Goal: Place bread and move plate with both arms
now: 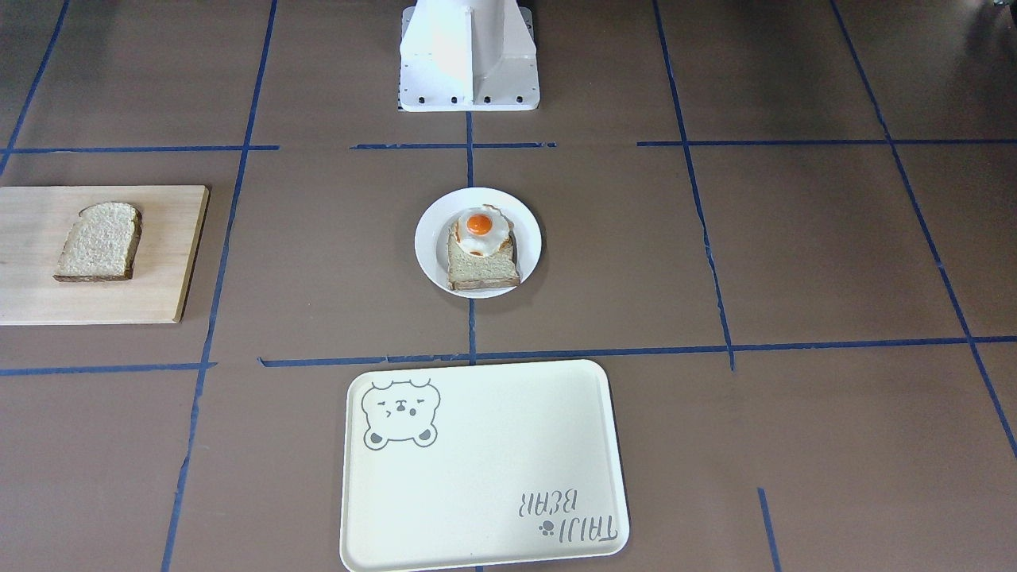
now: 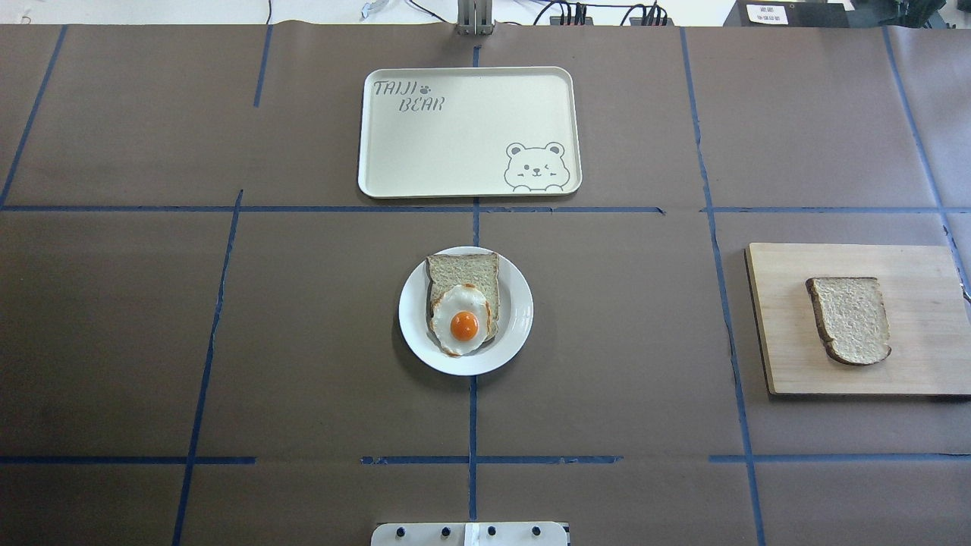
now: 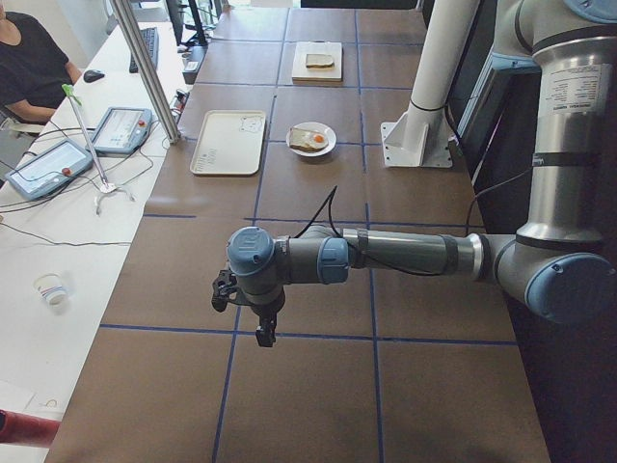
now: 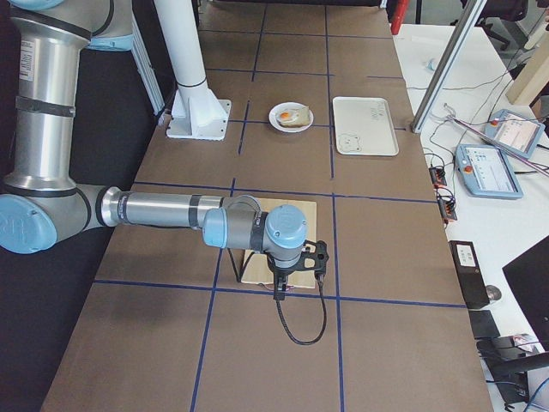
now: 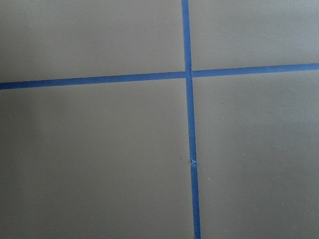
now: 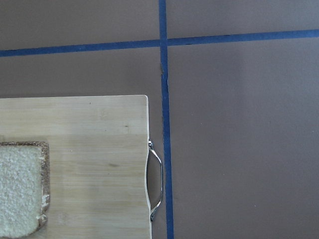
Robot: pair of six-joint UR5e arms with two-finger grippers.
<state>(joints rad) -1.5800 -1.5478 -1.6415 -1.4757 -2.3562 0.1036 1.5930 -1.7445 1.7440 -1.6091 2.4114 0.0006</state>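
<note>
"TAIJI BEAR" and a winking bear mark the cream tray point(image 2: 470, 129), upper centre overhead. Grainy, dark-crusted bread point(image 2: 851, 318) lies on a wooden board point(image 2: 781, 334) at right; the round white plate point(image 2: 520, 311) sits mid-frame on the brown worktop point(image 2: 152, 318), bearing toast point(image 2: 463, 269) and egg point(image 2: 460, 318). The left tool point(image 3: 263, 330) and right tool point(image 4: 281, 287) hold nothing but show too small: I cannot tell their opening
</note>
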